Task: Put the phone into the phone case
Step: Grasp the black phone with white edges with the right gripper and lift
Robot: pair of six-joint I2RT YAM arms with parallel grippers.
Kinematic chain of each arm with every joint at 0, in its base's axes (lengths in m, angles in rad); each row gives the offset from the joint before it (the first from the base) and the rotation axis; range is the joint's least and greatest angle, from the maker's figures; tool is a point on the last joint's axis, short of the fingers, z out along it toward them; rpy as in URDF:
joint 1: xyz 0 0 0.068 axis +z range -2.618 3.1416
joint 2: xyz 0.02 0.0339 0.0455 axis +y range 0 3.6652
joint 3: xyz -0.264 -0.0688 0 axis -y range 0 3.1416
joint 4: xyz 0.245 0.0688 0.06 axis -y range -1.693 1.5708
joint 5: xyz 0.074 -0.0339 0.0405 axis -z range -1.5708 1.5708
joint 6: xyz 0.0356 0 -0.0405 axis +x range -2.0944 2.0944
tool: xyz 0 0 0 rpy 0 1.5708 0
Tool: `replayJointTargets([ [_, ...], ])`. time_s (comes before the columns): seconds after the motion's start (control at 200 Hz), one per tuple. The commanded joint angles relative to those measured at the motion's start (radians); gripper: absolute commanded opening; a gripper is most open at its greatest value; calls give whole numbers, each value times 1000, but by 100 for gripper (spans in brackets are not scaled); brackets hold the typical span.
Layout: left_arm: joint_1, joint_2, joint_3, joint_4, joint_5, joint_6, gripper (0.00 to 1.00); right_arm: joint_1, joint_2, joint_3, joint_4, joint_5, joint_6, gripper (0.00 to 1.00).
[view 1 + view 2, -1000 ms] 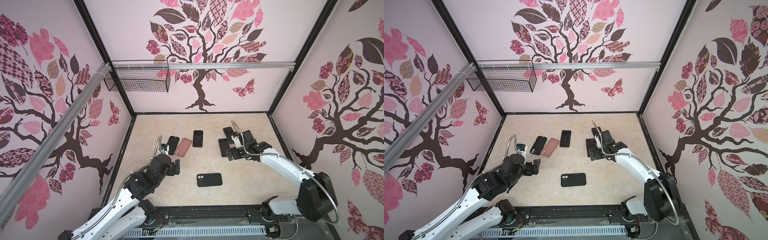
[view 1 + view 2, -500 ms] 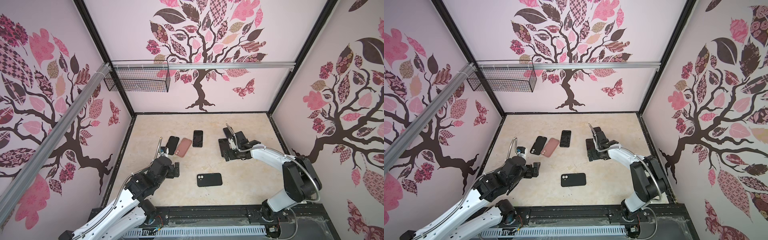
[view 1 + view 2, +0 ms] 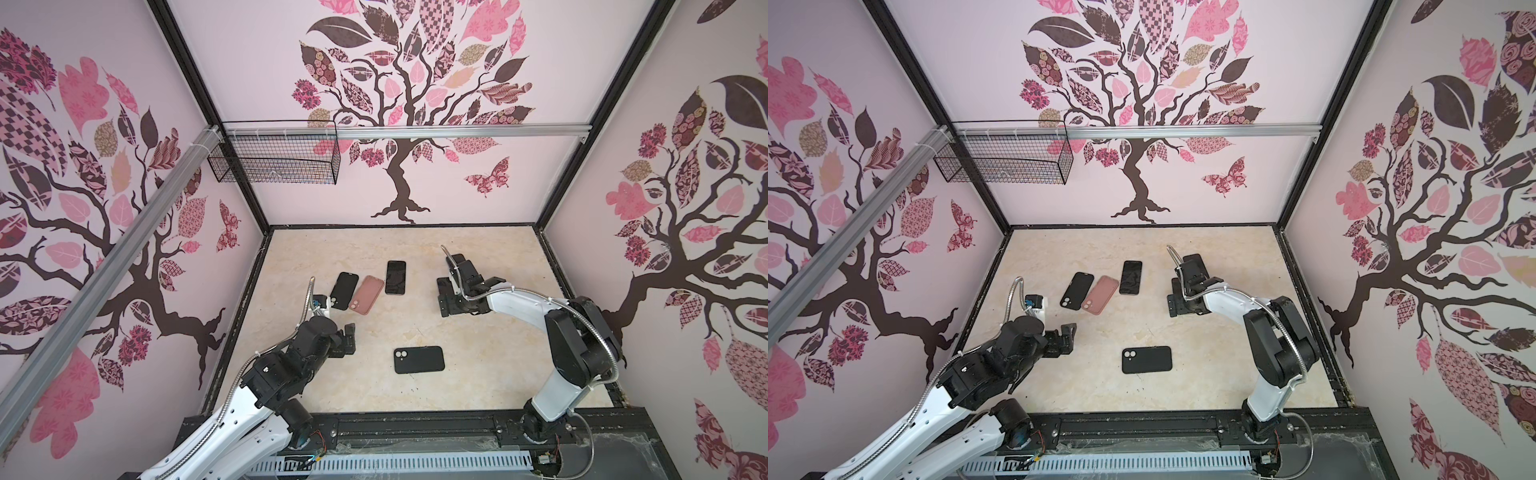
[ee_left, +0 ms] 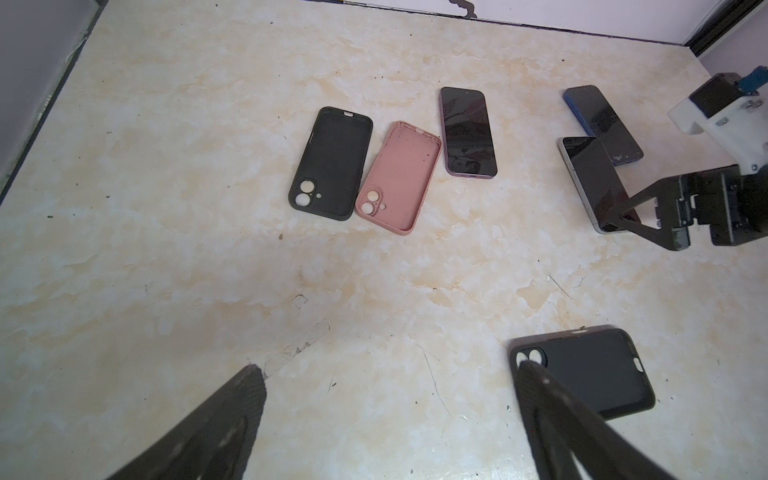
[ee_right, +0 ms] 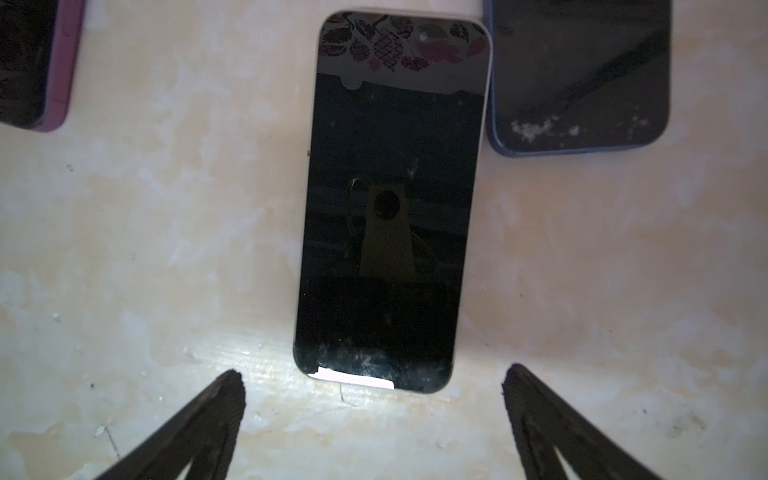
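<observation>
White right arm [image 3: 519, 303] — bent low over phone [image 5: 390, 208] | right fingers [image 5: 224, 399] spread

A black wire basket [image 3: 274, 162] hangs from the aluminium rail [image 3: 457, 132]

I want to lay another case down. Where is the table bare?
Bare: the far strip behind the purple phone; the middle, between the pink case, the left gripper and the front black case; the near right beside that case. Crowded: the row of cases, and the silver phone and blue phone at the right gripper.
</observation>
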Motion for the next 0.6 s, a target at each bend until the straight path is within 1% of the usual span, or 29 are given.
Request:
replayJointTargets([
  [0.0,2,-7,-25,-8,-15,-8,97,5,53,49,-4,33,11,100],
  [0.38,2,-12,-25,-9,-16,-8,97,5,161,122,-16,24,1,99],
  [0.48,1,-24,-27,-10,-22,-9,97,6,191,148,-39,51,0,96],
  [0.595,2,-38,-30,-5,-25,-9,97,5,221,167,-55,65,-3,95],
])
